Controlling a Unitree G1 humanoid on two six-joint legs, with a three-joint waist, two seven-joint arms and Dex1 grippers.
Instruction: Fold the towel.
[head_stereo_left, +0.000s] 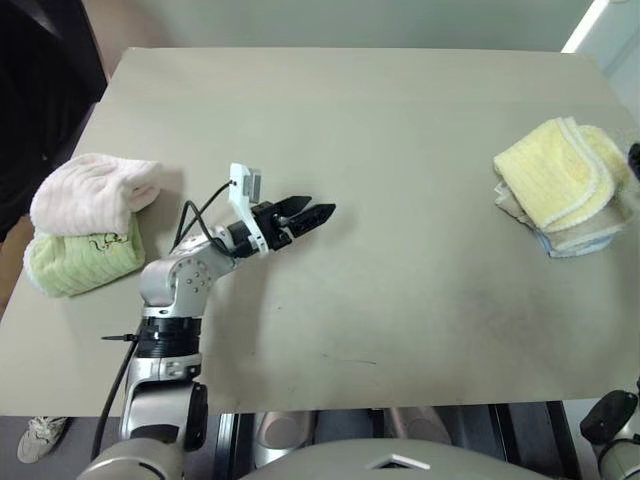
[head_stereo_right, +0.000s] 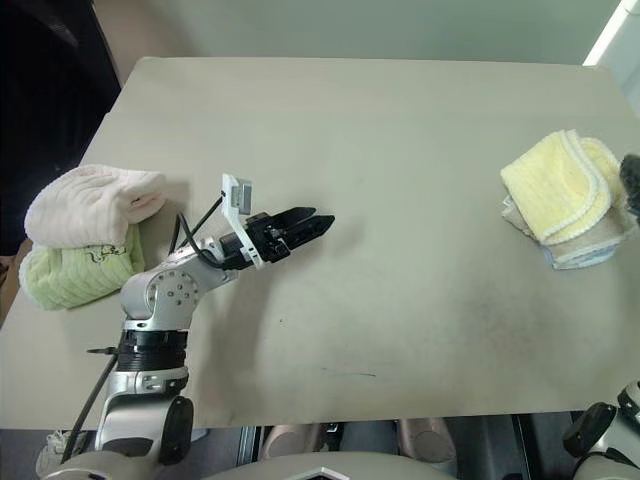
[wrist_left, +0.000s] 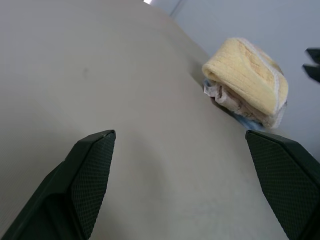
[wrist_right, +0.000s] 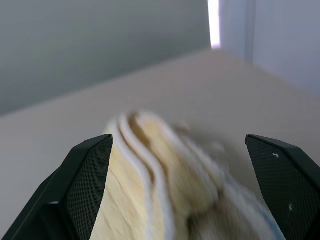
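Head views: the towel (head_stereo_left: 556, 172) already looks folded, sitting on a small stack of other cloths (head_stereo_right: 580, 250) near the desk's (head_stereo_left: 400, 300) right edge, so I'd guess the job is basically done. The left tool (head_stereo_left: 312, 214) hovers over the middle of the desk.

Left wrist view: its fingers are spread wide with nothing between them, towel well off ahead.

Right wrist view: the right tool (wrist_right: 177, 165) is wide open too, gripping nothing, with the towel just in front of its fingers.
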